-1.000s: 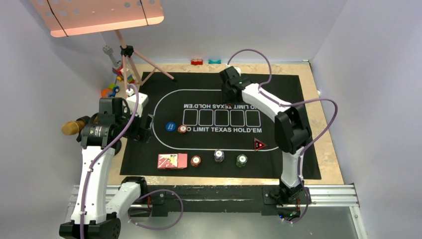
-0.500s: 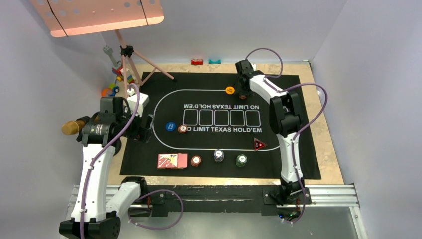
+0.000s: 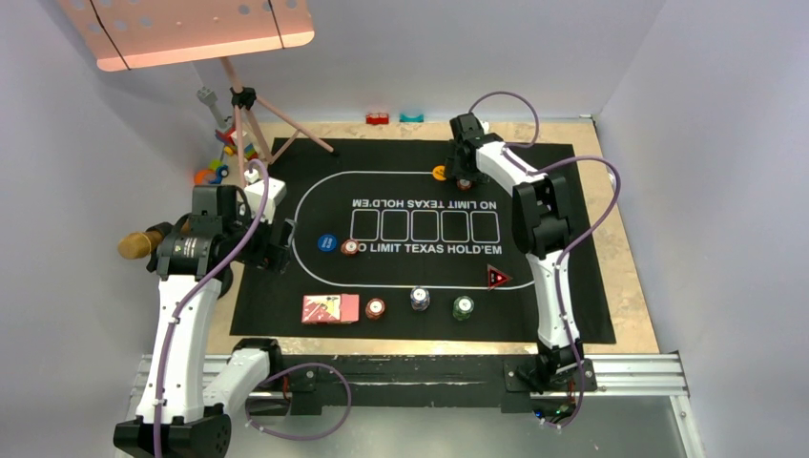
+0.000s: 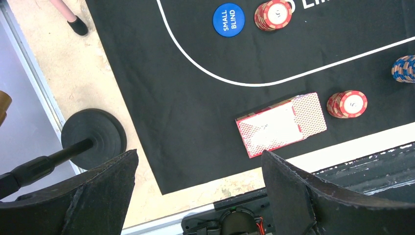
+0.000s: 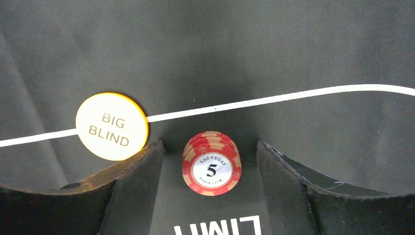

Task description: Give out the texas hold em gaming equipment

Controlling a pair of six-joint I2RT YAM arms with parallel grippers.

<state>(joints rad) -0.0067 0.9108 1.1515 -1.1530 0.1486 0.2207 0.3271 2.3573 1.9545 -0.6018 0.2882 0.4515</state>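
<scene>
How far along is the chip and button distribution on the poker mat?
Looks done: blue small-blind button with a red chip stack beside it; orange big-blind button on the far side. In hand: right gripper, jaws apart around a red five-value chip stack without touching. Left: red card deck, three near-edge chip stacks. Left gripper is open, empty.

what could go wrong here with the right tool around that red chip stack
The red chip stack sits between the right tool's open fingers with gaps either side; lifting off at a slant could topple it. The BIG BLIND button lies close beside the left finger and could get nudged off the white line.
</scene>
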